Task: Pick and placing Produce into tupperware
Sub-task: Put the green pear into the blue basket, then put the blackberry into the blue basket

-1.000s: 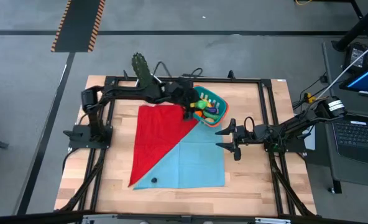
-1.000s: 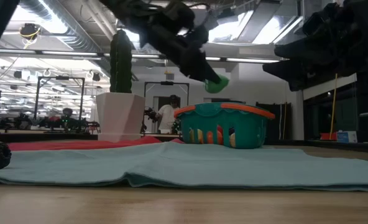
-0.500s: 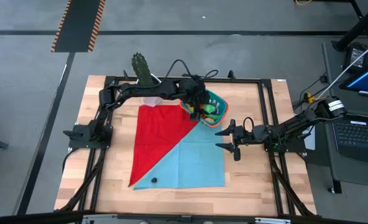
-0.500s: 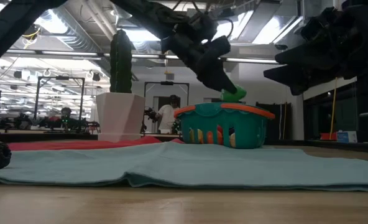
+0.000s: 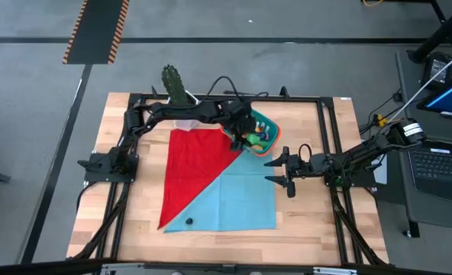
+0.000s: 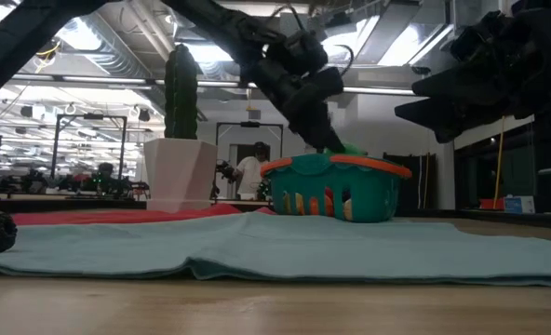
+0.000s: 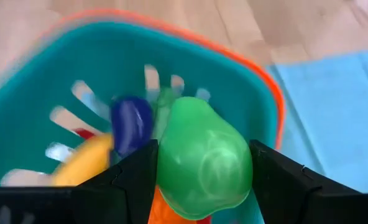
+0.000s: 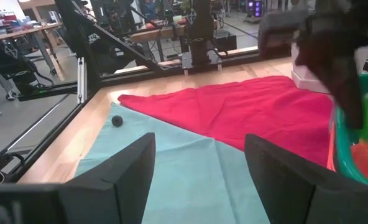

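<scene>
Overhead, left gripper (image 5: 245, 131) hangs above the tupperware (image 5: 266, 127) at the worktop's far edge; right gripper (image 5: 276, 169) waits alongside, fingers spread, empty. Wrist view shows the green Produce (image 7: 202, 155) clamped over the filled tub, so releasing high could bounce it out.

Teal tupperware (image 5: 266, 130) with orange rim, green produce (image 7: 202, 155), red-and-blue cloth (image 5: 211, 183).

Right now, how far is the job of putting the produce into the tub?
Mostly done: several pieces already lie in the tub. In hand: the left gripper holds a green piece just over the tub. Left: one dark piece sits alone on the blue cloth. The right gripper waits open beside the tub.
</scene>
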